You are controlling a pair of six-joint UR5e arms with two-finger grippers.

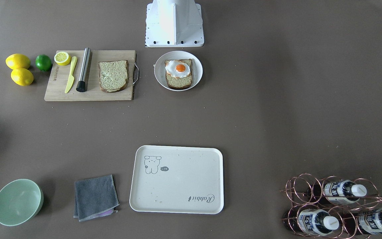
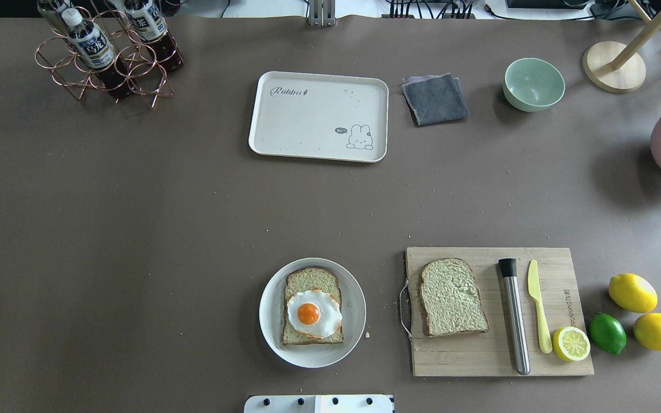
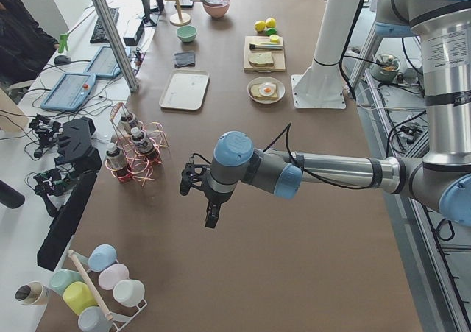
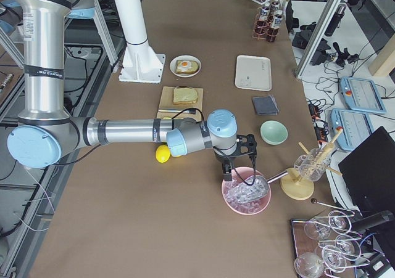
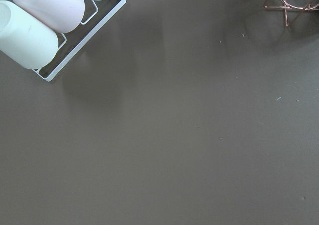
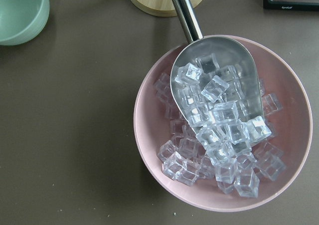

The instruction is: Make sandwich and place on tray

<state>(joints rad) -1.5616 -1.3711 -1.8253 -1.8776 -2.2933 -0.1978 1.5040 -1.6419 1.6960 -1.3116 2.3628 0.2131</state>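
Left gripper (image 3: 210,216): hangs over table (image 3: 294,273); finger opening cannot be told (side view only).
Right gripper (image 4: 228,174): above ice bowl (image 4: 247,198); opening likewise unclear.
Egg (image 2: 313,314) on slice (image 2: 310,281), on plate (image 2: 273,327).
Second slice (image 2: 451,296) on board (image 2: 479,361).
Tray (image 2: 307,126): well apart from both grippers.

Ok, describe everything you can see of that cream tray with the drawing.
The tray is cream-white, rectangular with rounded corners and a low raised rim, plastic by its look. A small animal drawing sits in one corner, "Rabbit" lettering in the opposite one. It lies flat on the brown table, on the side far from the robot's base, bearing only a few specks. The gray cloth lies beside it, apart.
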